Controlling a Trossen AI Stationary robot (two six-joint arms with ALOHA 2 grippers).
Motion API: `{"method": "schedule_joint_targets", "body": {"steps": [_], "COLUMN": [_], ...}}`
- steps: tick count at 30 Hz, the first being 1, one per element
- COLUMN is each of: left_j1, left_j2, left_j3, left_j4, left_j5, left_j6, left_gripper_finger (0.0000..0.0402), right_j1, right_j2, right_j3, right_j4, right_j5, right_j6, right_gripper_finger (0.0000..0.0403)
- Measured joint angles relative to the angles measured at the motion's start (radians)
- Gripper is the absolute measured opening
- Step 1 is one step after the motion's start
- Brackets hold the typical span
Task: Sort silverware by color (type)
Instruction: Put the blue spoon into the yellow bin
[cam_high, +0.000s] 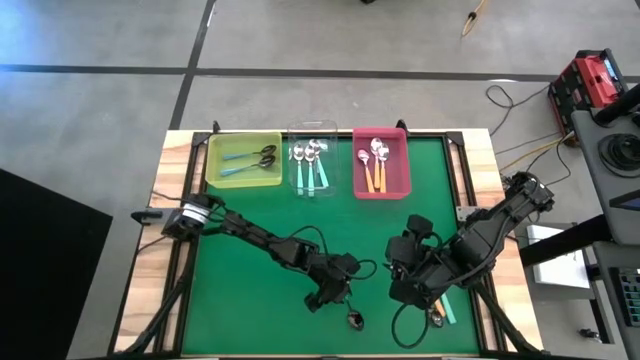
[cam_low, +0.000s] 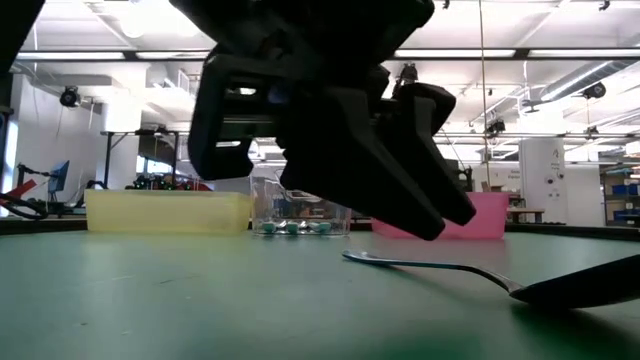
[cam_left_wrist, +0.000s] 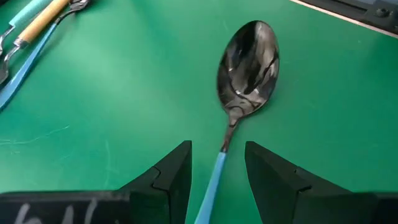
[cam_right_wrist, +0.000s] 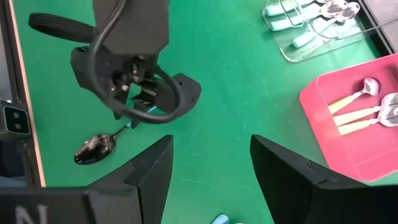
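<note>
Dark-bowled teal-handled spoon (cam_left_wrist: 245, 71) lies flat on the green mat (cam_high: 250, 220) near the front edge; its handle runs between the left gripper's (cam_left_wrist: 216, 163) parted fingers, contact not discernible. Left arm stretches from the table's left side, wrist low over the spoon. Right gripper (cam_right_wrist: 211, 163) hovers just beside, jaws wide, empty. Counts: yellow bin (cam_high: 243, 160) two dark-bowled teal spoons; clear bin (cam_high: 312, 160) three silver teal; pink bin (cam_high: 381, 163) three orange.

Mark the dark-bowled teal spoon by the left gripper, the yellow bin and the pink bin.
dark-bowled teal spoon (cam_left_wrist: 247, 65): left wrist view, middle of its bowl.
left gripper (cam_left_wrist: 217, 174): left wrist view, gap between its fingertips.
yellow bin (cam_high: 212, 160): high view, its left wall.
pink bin (cam_high: 404, 165): high view, its right wall.
</note>
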Motion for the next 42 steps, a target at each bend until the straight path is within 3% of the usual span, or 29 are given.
{"method": "schedule_joint_targets", "body": {"steps": [25, 42], "left_j1": [0.063, 0.063], "left_j2": [0.093, 0.096], "left_j3": [-0.013, -0.013], "left_j4": [0.109, 0.123], "left_j5": [0.21, 0.203], "left_j6": [-0.071, -0.075], "left_gripper_finger": [0.009, 0.0074], "right_j1": [0.0, 0.0], "right_j2": [0.002, 0.002], "right_j3": [-0.001, -0.001], "right_j4": [-0.001, 0.0], "right_j5": [0.019, 0.027], "right_j6": [0.003, 0.022], "right_gripper_finger": [0.0206, 0.0206]}}
